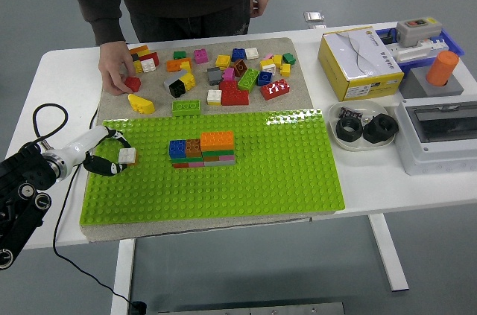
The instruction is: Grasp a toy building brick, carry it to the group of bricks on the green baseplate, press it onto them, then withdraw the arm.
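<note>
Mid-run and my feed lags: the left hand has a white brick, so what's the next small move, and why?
Probably carry it right, toward the brick stack. The left hand grips the white brick at the green baseplate's left edge, apart from the stack, so nothing can be pressed on yet.

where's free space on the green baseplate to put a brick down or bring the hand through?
Bare studs cover the green baseplate right of the brick stack, up to its right edge, and the whole strip along its near edge. The left robot hand, holding a white brick, fills the left end. The beige mat behind is crowded with loose bricks, and a person's hand rests there.
</note>
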{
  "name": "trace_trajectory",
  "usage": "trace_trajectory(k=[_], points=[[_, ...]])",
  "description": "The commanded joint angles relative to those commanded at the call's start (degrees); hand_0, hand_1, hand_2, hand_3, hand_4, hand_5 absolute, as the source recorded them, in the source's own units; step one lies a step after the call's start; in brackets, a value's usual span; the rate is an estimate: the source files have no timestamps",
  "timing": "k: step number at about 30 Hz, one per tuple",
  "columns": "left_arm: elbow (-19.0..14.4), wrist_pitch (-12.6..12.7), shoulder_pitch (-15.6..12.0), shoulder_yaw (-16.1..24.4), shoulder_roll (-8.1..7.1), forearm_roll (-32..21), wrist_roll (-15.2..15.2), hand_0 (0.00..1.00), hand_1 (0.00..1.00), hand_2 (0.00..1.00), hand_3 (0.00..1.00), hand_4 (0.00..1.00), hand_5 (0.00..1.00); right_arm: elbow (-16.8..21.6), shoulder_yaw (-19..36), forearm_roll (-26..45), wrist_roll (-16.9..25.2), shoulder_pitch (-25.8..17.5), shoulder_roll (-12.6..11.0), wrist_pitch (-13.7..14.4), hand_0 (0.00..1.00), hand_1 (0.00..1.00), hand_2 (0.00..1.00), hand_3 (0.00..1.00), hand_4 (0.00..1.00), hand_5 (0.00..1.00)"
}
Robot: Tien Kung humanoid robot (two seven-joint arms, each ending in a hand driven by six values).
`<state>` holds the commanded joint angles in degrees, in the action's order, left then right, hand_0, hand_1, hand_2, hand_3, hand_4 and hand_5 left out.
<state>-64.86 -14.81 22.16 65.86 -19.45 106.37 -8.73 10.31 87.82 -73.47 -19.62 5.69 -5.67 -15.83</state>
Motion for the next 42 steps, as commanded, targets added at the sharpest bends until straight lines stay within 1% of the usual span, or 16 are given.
trace_trajectory(k=[14, 18, 21, 23, 27, 29, 33, 35, 36, 38, 42], points=[[0.29, 0.10, 0.11, 0.75, 0.00, -0.65, 0.94, 0.998, 0.954, 0.899, 0.410, 0.761, 0.002, 0.00, -0.06, 0.05, 0.03, 0.08, -0.03, -0.06, 0.725, 0.675, 0.742, 0.873, 0.727, 0.998], [-0.33, -0.19, 0.18, 0.89, -0.47, -1.27, 0.87, 0.998, 0.954, 0.899, 0.410, 0.761, 0.002, 0.00, -0.08, 0.03, 0.05, 0.12, -0.05, -0.06, 0.725, 0.675, 0.742, 0.873, 0.727, 0.998], [-2.04, -0.77, 0.16, 0.47, -1.73, -2.92, 0.49, 0.998, 0.952, 0.899, 0.408, 0.763, 0.002, 0.00, -0.07, 0.01, 0.09, 0.16, -0.14, -0.02, 0.725, 0.674, 0.742, 0.873, 0.728, 0.998], [-3.71, -1.30, 0.15, -0.06, -2.88, -4.58, 0.10, 0.998, 0.952, 0.899, 0.408, 0.763, 0.002, 0.00, -0.01, 0.01, 0.12, 0.15, -0.21, 0.01, 0.725, 0.674, 0.742, 0.873, 0.728, 0.998], [-8.01, -3.02, 0.51, -2.08, -6.14, -8.84, -1.38, 0.998, 0.952, 0.898, 0.408, 0.766, 0.002, 0.00, 0.20, -0.09, 0.20, 0.16, -0.40, 0.09, 0.725, 0.674, 0.740, 0.874, 0.728, 0.998], [-10.34, -4.33, 1.15, -4.01, -8.30, -11.36, -2.46, 0.998, 0.952, 0.898, 0.408, 0.766, 0.002, 0.00, 0.38, -0.20, 0.23, 0.18, -0.52, 0.13, 0.725, 0.674, 0.740, 0.874, 0.728, 0.998], [-14.25, -6.27, 3.13, -7.69, -11.94, -16.38, -3.69, 0.998, 0.951, 0.898, 0.407, 0.771, 0.002, 0.00, 0.79, -0.34, 0.34, 0.15, -0.75, 0.23, 0.725, 0.673, 0.738, 0.874, 0.728, 0.998], [-15.86, -7.14, 4.48, -9.16, -13.07, -18.74, -4.19, 0.998, 0.951, 0.898, 0.407, 0.771, 0.002, 0.00, 1.11, -0.59, 0.38, 0.13, -0.84, 0.27, 0.725, 0.673, 0.738, 0.874, 0.728, 0.998], [-16.49, -7.57, 5.20, -9.79, -13.37, -19.96, -4.44, 0.998, 0.951, 0.898, 0.407, 0.771, 0.002, 0.00, 1.27, -0.77, 0.40, 0.13, -0.88, 0.30, 0.725, 0.673, 0.738, 0.874, 0.728, 0.998], [-17.14, -8.32, 6.42, -10.66, -13.38, -21.78, -5.05, 0.998, 0.948, 0.897, 0.405, 0.775, 0.002, 0.00, 1.58, -1.12, 0.44, 0.13, -0.93, 0.33, 0.725, 0.674, 0.737, 0.874, 0.728, 0.998], [-17.12, -9.77, 8.53, -12.12, -12.04, -24.62, -6.38, 0.998, 0.948, 0.897, 0.405, 0.775, 0.002, 0.00, 2.21, -1.76, 0.51, 0.14, -0.99, 0.40, 0.725, 0.674, 0.737, 0.874, 0.728, 0.998]])
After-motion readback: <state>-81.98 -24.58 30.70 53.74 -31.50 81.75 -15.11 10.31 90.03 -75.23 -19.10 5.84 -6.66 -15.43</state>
